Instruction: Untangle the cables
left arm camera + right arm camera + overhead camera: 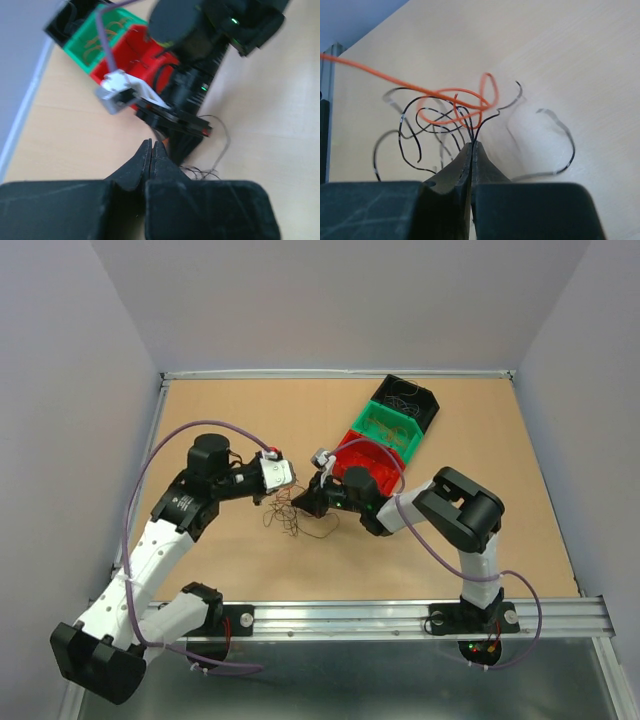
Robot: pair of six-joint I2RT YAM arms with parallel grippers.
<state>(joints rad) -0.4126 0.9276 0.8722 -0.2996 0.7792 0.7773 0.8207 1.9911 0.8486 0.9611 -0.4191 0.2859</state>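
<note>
Loose tangle of the cables [292,520], hair-thin and curly, lying on the table [480,440] near its middle, between the two gripper heads. In the right wrist view several dark strands [455,107] rise straight out of the tips of the right gripper [471,146], whose jaws are pressed together on them; one orange strand runs off to the upper left edge. The left gripper [151,146] has its jaws closed tip to tip, with no strand discernible between them; a few dark strands [205,172] lie on the table just beyond it, under the right arm's head. Behind the tangle, a red bin [365,455], a green bin [385,425] and a black bin [410,398] stand touching in a diagonal row, with thin wires visible in the green and black ones.
</note>
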